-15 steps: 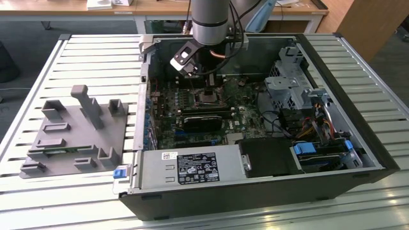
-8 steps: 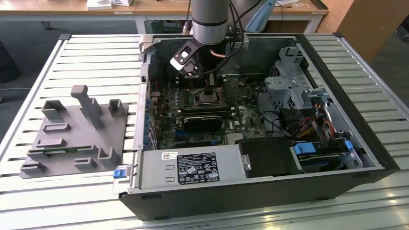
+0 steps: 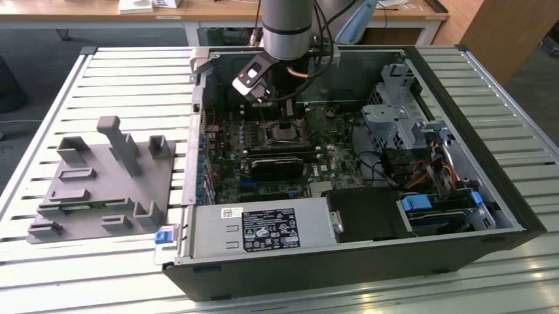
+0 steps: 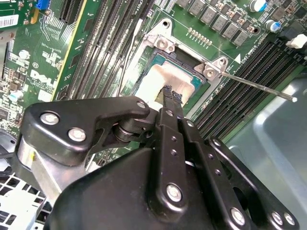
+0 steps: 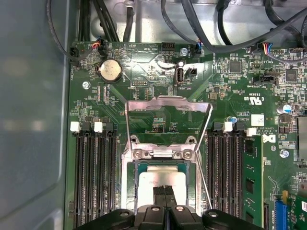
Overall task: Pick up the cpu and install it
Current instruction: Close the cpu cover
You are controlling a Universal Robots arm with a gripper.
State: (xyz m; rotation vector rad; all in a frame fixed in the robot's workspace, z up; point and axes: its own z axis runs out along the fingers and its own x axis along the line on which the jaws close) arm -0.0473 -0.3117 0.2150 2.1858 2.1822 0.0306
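Observation:
The cpu (image 4: 160,76) lies flat in the motherboard socket (image 5: 128,167), its silvery top (image 5: 160,178) showing in both wrist views. The socket's metal load plate (image 5: 168,101) is swung open and the thin lever rod (image 4: 259,88) sticks out to the side. My gripper (image 4: 171,94) is directly over the cpu, its two black fingertips pressed together with no gap, at or just above the chip's top plate. In the exterior view the gripper (image 3: 284,125) reaches down inside the open computer case (image 3: 515,216) above the socket.
A grey holder tray (image 3: 96,190) with upright posts lies at the exterior view's left. In the case are a black card (image 3: 279,163), the power supply (image 3: 262,229), a drive cage (image 3: 393,111) and cables (image 3: 436,173). Memory slots (image 5: 93,177) flank the socket; a green memory stick (image 5: 252,177) sits in one.

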